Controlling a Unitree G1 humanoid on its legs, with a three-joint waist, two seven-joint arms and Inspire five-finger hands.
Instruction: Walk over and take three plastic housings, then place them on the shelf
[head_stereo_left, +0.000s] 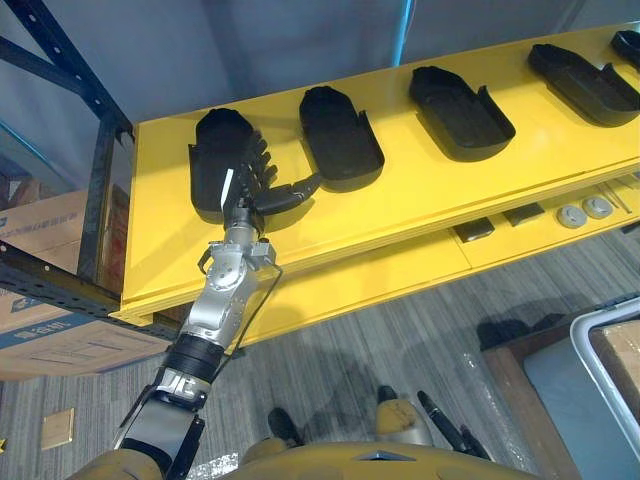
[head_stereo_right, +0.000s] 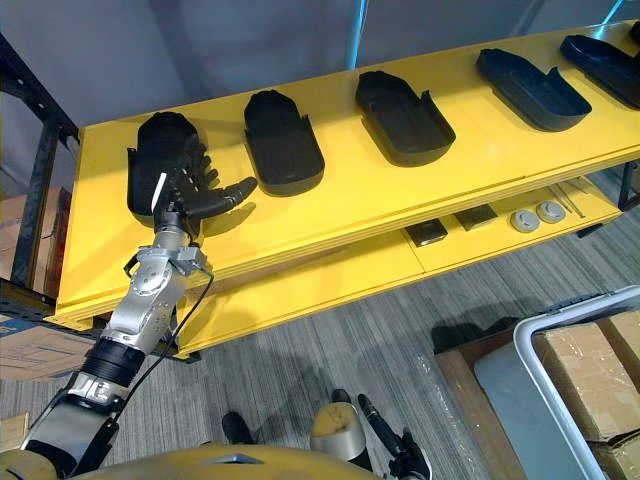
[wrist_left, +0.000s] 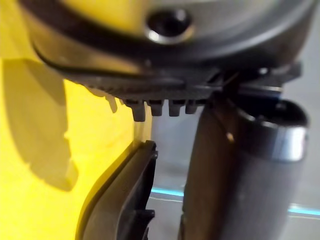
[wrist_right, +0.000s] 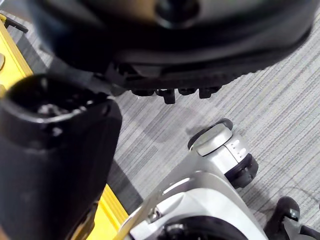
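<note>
Several black plastic housings lie in a row on the yellow shelf (head_stereo_left: 420, 190). My left hand (head_stereo_left: 250, 185) reaches over the right side of the leftmost housing (head_stereo_left: 212, 150), fingers relaxed across its rim and thumb (head_stereo_left: 295, 193) pointing toward the second housing (head_stereo_left: 340, 135). That hand is open, and the housing rests flat on the shelf. The left wrist view shows the housing's dark edge (wrist_left: 125, 200) beside the thumb (wrist_left: 235, 175). Further right lie a third housing (head_stereo_right: 403, 115) and a fourth housing (head_stereo_right: 530, 88). My right hand (wrist_right: 55, 165) hangs over the grey floor, open and empty.
A dark rack upright (head_stereo_left: 100, 200) stands at the shelf's left end, with cardboard boxes (head_stereo_left: 50, 330) below it. The lower yellow level carries small round parts (head_stereo_left: 583, 210). A grey bin holding a cardboard box (head_stereo_right: 570, 380) stands on the floor at the lower right.
</note>
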